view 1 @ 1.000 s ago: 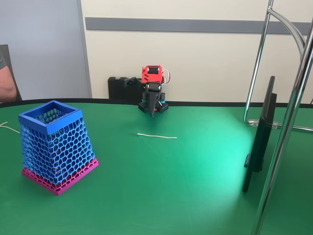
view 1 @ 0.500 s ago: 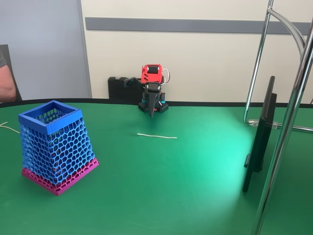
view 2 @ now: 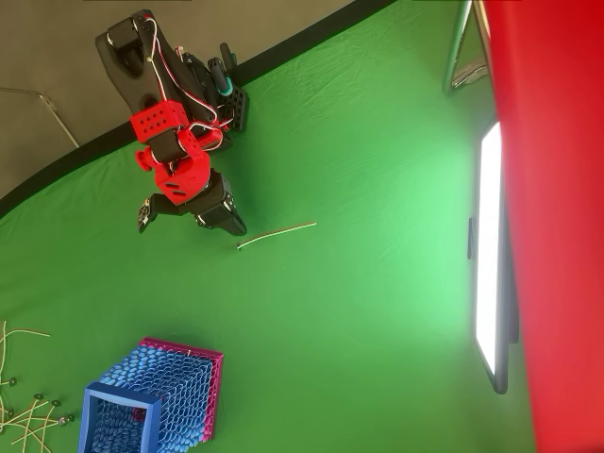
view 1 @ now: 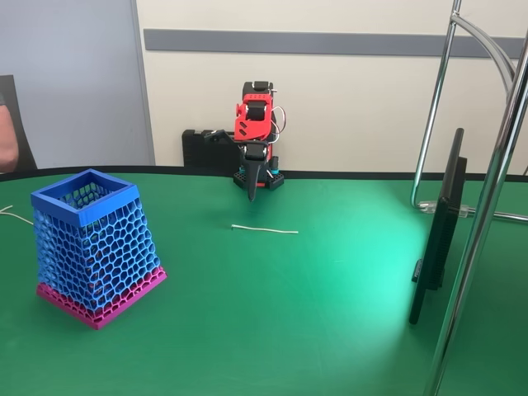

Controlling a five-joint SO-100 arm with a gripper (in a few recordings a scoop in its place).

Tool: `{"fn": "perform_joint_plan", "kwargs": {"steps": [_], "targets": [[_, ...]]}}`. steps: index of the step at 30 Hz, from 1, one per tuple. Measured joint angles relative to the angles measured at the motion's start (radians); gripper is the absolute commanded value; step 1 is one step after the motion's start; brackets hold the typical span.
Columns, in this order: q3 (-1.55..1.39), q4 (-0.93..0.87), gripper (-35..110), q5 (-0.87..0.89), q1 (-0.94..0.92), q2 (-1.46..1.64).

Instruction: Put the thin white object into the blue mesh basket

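You are running the approach step: the gripper (view 1: pixel 252 191) is hanging beyond the strand (view 1: pixel 264 229), jaws together as far as the fixed view shows, holding nothing. The strand is lying flat on the green table (view 1: pixel 330 313), well right of the basket (view 1: pixel 92 246). Next you are needing to open, descend over the strand, and pinch it low.

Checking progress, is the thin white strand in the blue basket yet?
Out. The thin white strand lies flat on the green table, apart from the blue basket.
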State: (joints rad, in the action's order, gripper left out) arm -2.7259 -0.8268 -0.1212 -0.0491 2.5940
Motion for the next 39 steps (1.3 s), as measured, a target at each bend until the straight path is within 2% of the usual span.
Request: {"fn": "perform_joint_plan", "kwargs": {"steps": [14, 26, 39], "targets": [[0.222, -0.048, 11, 0.021, -0.012, -0.407], [0.351, -0.127, 14, -0.021, -0.069, -0.601], [0.403, -0.117, 15, -0.052, -0.075, -0.733]]}}
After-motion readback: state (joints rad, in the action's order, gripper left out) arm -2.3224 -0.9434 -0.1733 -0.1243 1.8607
